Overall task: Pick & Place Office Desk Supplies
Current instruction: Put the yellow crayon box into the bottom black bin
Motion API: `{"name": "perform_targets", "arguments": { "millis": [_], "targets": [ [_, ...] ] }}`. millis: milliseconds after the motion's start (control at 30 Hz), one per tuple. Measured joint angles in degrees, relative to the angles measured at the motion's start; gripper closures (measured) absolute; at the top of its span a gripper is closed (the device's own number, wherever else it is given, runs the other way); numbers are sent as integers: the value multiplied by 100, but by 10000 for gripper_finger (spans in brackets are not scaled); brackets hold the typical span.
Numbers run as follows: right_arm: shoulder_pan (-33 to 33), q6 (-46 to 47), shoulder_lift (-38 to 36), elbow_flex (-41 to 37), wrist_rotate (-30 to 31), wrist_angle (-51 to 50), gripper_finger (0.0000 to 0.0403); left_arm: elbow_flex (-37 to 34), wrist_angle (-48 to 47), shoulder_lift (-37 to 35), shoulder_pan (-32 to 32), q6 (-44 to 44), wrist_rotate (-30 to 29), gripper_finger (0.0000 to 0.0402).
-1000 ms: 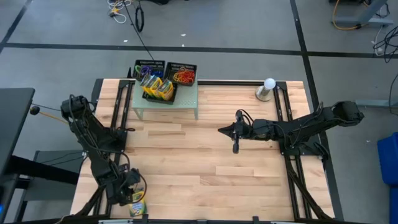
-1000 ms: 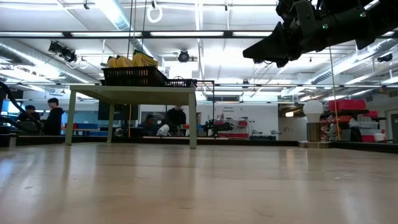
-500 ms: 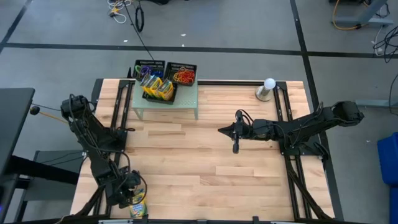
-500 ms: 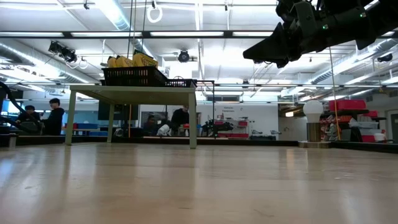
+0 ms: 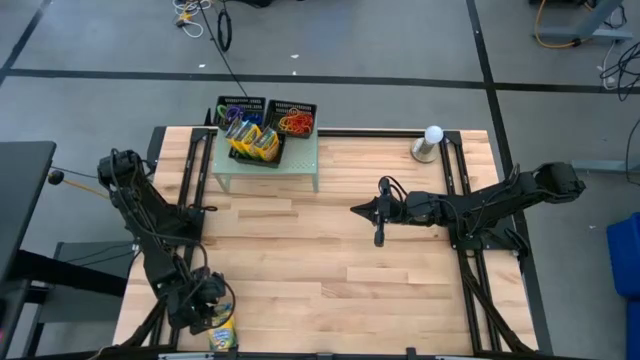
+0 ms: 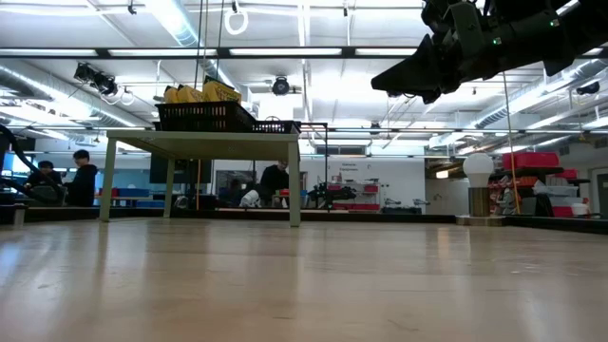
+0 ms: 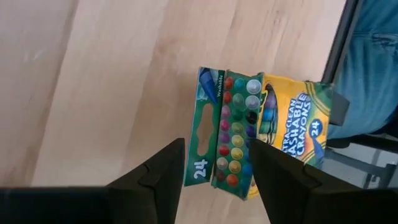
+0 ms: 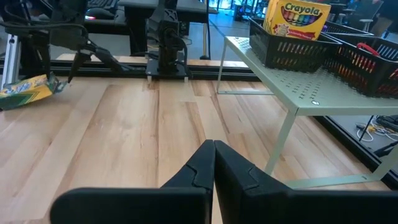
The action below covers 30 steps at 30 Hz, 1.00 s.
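Crayon box in left wrist view: yellow face reads "ULTRA-CLEAN WASHABLE CRAYONS" + "24"; green flap also has "24" and "Washable", open top showing rows of coloured crayon tips. Left gripper has fingers spread on either side of the box's green end, w/ gaps showing, so released, not clamped. In high view this box sits at the near-left corner of the wooden table, right by the table edge, left gripper over it.

Right wrist view: another crayon box reads "Crayola", standing in a black mesh tray on the pale green stand. Second tray beside it w/ red rubber bands. High view: three trays at far edge on the stand, yellow boxes in one, red/orange bands in another.

Right gripper clenched, empty, hovering mid-table; fingers pressed together in its wrist view.

White ball-topped stand at far-right edge. Centre + near-right of tabletop is bare wood. People in room behind, low view.
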Motion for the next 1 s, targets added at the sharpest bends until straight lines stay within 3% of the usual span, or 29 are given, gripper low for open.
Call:
{"name": "perform_targets", "arguments": {
  "millis": [267, 433, 633, 800, 1000],
  "targets": [
    [0, 0, 0, 0, 0, -2, 392, 128, -718, -196, 0, 25, 126, 212],
    [0, 0, 0, 0, 0, -1, 392, 568, -1352, -374, 3, 41, -366, 212],
    [0, 0, 0, 0, 0, -26, 392, 571, -1218, 90, 78, 24, -172, 212],
    [1, 0, 2, 0, 0, -45, 392, 568, -503, 650, 90, 485, 29, 213],
    [0, 0, 0, 0, 1, -43, 392, 572, -261, 1097, 87, 534, 506, 237]
  ]
}}
